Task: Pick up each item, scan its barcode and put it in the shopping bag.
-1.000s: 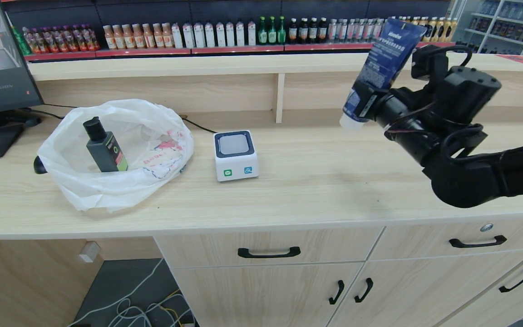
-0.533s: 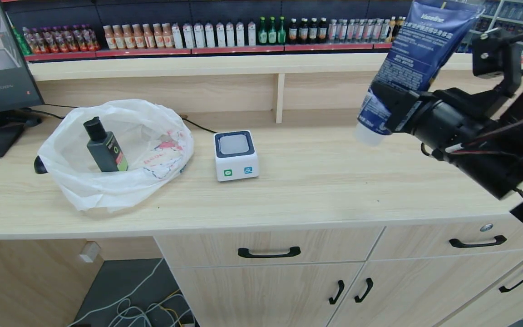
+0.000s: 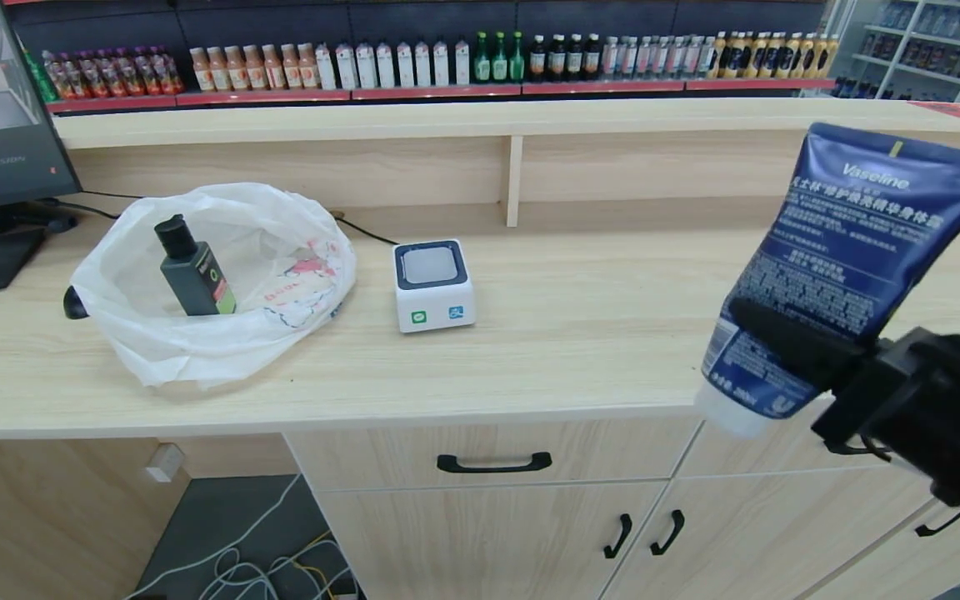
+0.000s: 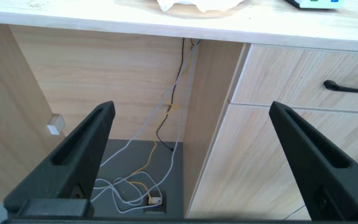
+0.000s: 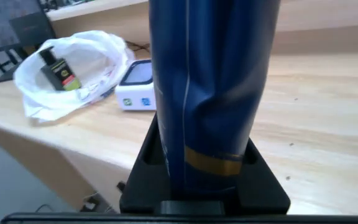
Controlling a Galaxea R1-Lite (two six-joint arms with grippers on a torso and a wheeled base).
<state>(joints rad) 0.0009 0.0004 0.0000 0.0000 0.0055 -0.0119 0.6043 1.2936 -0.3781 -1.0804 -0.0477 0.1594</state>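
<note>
Tube [image 3: 863, 225] is squeezed in my right gripper [image 3: 776, 337], cap down, by the counter [image 3: 580, 333] edge. My left gripper [image 4: 191, 112] is spread wide.

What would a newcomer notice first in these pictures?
The dark blue squeeze tube, cap down, clamped in the right pincer at the right. Next, the dark green bottle standing in the white plastic bag on the wooden counter's left, with a white cube scanner beside it.

Head cam fwd-down; shares scanner [image 3: 434, 285] w/ R wrist.
</note>
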